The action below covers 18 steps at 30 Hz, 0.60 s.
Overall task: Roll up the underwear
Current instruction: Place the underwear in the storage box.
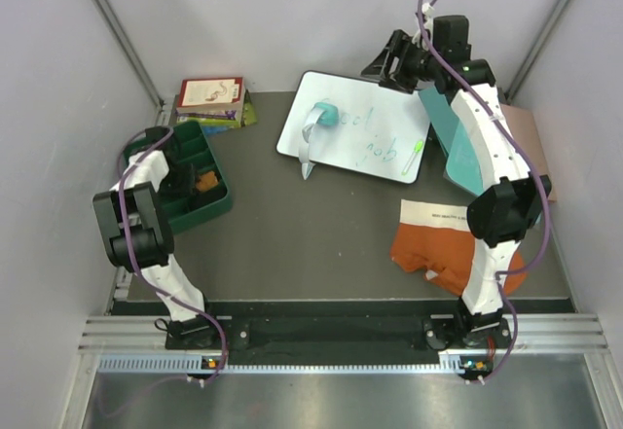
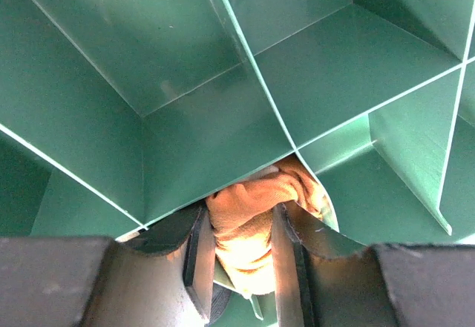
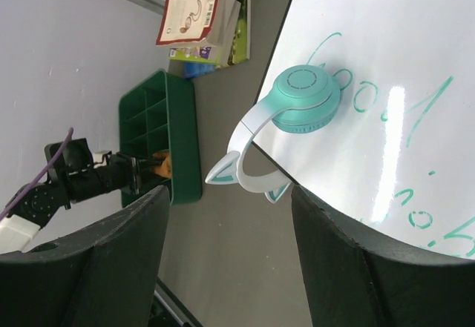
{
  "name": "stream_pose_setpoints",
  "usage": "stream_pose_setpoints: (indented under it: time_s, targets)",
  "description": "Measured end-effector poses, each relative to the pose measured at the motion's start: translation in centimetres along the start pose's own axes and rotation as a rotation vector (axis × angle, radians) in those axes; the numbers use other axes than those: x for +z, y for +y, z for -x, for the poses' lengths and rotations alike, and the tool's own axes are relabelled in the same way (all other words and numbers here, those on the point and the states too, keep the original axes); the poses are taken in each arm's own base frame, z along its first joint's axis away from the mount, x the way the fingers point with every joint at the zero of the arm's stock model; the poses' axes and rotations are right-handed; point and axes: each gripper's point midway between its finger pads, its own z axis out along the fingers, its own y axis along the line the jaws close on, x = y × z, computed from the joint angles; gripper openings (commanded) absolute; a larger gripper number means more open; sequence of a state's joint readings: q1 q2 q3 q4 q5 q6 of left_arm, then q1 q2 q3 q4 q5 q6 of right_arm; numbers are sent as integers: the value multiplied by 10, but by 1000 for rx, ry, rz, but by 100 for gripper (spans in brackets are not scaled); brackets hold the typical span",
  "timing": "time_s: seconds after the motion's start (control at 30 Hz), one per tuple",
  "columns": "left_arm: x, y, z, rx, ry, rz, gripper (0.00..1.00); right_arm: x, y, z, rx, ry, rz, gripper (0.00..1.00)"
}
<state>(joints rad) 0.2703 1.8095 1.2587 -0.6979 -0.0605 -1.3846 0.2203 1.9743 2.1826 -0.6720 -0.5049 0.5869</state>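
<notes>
Clamping the rolled mustard-tan underwear (image 2: 252, 201), the left gripper (image 2: 241, 249) is inside the green tray (image 2: 185, 82) at left: the placing step, I judge; next, release and lift. Far away, the right gripper (image 3: 226, 223) stands apart; the rust-orange underwear (image 1: 438, 244) lies flat, near right.

Green compartment tray (image 1: 188, 143), stacked books (image 1: 210, 93), teal headphones (image 1: 324, 115) on scribbled whiteboard (image 1: 333, 153), green marker (image 1: 419, 149)

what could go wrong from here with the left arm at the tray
The left gripper pinches the mustard briefs right at a divider edge of the green tray; on release the roll may catch there and loosen. The rust-orange briefs lie flat partly under the right arm, which might drag them when it swings back.
</notes>
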Motion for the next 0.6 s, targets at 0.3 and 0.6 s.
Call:
stream_pose_setpoints:
  time_s: [0.3,0.6]
  targets:
    - [-2,-2,1,4,9,50,30,0,-1,2,-2,-8,-1,66]
    - [-6,-3,1,7,10,52,55,-1,2,3,-10,-15,13,66]
